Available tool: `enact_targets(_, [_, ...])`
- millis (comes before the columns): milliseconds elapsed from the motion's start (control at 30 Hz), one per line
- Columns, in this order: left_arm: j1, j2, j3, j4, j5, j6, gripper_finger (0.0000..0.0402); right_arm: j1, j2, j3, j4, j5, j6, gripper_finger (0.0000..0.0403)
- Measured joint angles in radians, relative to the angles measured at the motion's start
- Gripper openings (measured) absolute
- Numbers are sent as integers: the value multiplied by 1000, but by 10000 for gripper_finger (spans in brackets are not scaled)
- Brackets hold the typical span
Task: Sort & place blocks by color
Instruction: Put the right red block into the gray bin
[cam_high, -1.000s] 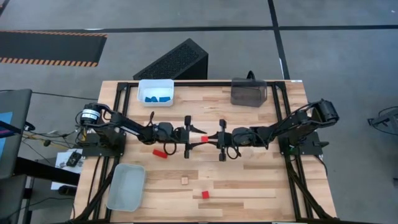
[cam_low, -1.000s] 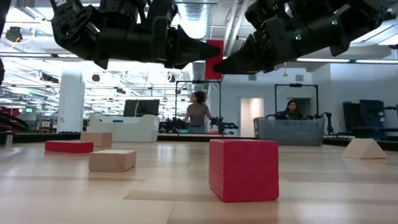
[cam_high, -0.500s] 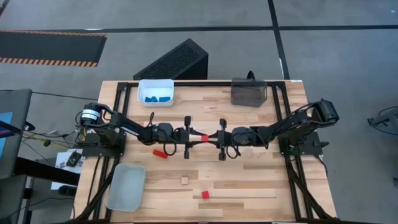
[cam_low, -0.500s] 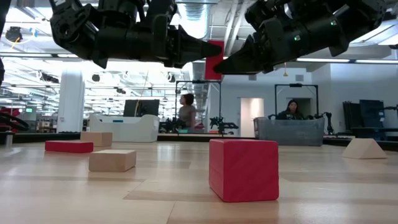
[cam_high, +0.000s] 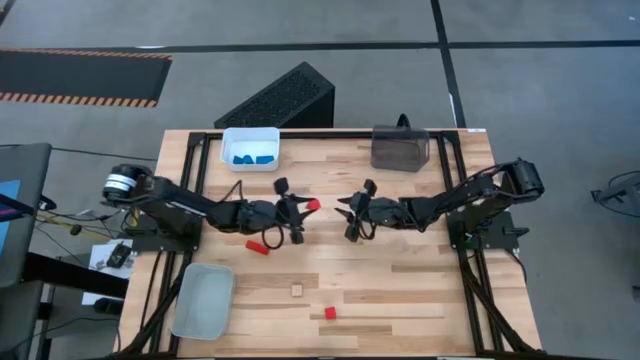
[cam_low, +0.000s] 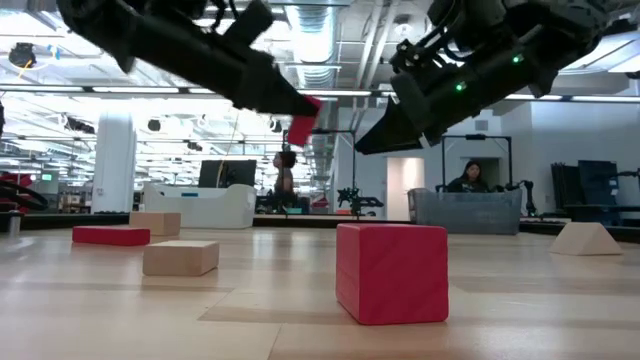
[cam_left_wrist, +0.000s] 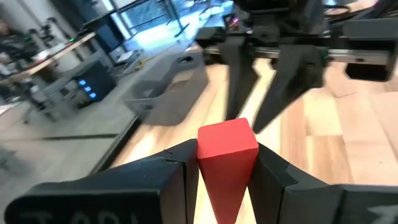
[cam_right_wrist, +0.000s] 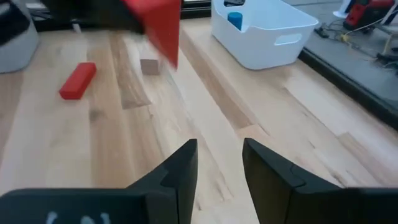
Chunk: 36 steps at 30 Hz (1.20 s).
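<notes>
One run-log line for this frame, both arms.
left gripper: shut on red block, above table centre | right gripper: open, empty, facing it | red bar, red cube: loose on table

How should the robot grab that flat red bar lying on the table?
Best guess: come straight down from above and pinch the red bar across its narrow width, near its middle. It lies flat and slightly angled on the table, with bare wood on both long sides, so fingers should fit there. The left gripper is nearest, but it is holding a red block.
</notes>
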Motion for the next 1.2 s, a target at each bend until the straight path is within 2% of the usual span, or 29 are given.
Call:
enact_targets(167, [-70, -166, 0, -224, -103, -66, 90, -2, 0, 0, 1, -1, 15, 151])
enact_targets(367, [-192, -386, 0, -527, -86, -182, 92, -2, 0, 0, -2, -1, 25, 142])
enact_targets(600, [-301, -570, 0, -762, -92, -402, 92, -16, 0, 0, 6, -1, 30, 139])
enact_targets(667, [-324, -588, 0, -838, -70, -464, 93, -16, 0, 0, 6, -1, 40, 139])
enact_targets(833, [-366, -595, 0, -990, 76, -621, 93, -15, 0, 0, 6, -6, 54, 136])
enact_targets(1000, [-406, -579, 0, -1006, 69, -722, 93, -13, 0, 0, 6, -12, 71, 137])
enact_targets(1200, [-466, -524, 0, -1002, 21, -886, 93, -1, 0, 0, 4, -85, 96, 133])
